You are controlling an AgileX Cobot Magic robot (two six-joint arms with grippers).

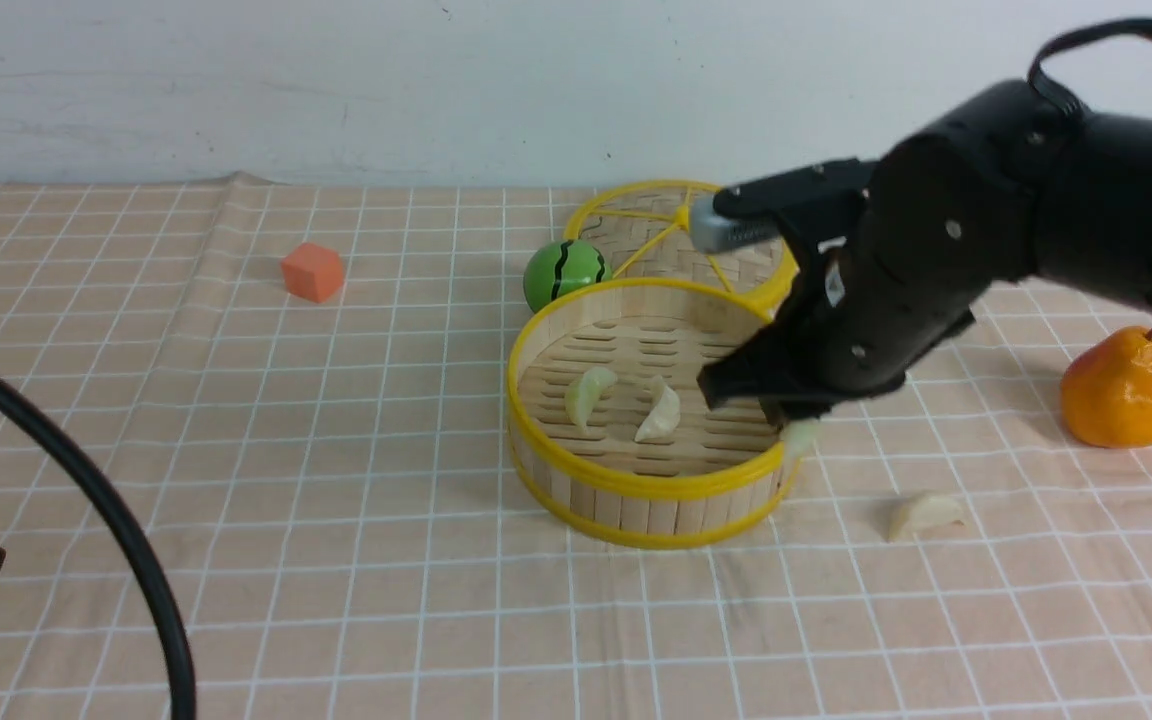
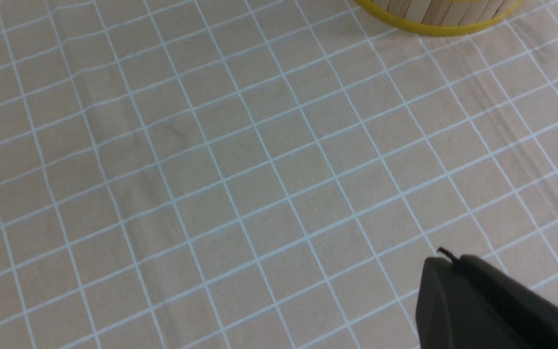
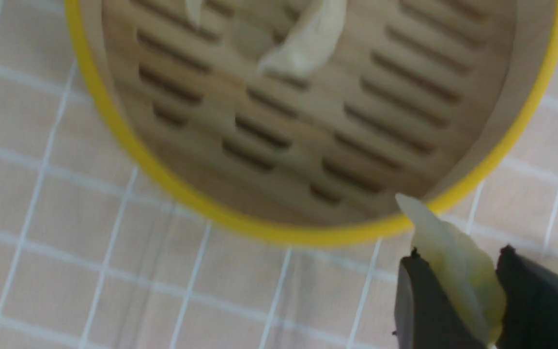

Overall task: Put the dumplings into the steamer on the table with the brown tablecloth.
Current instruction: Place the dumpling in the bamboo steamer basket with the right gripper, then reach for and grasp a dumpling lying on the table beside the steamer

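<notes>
Right gripper first: clamped on one pale dumpling, hanging right at the steamer rim, on its right side. Underneath, tan tablecloth with a white grid, a bit creased, white wall behind. Two more dumplings lying inside on the slatted floor, last dumpling loose on the cloth nearby. Woven lid, green ball, orange cube and pear scattered around. Left gripper over bare cloth, only one dark finger showing, jaws together.
</notes>
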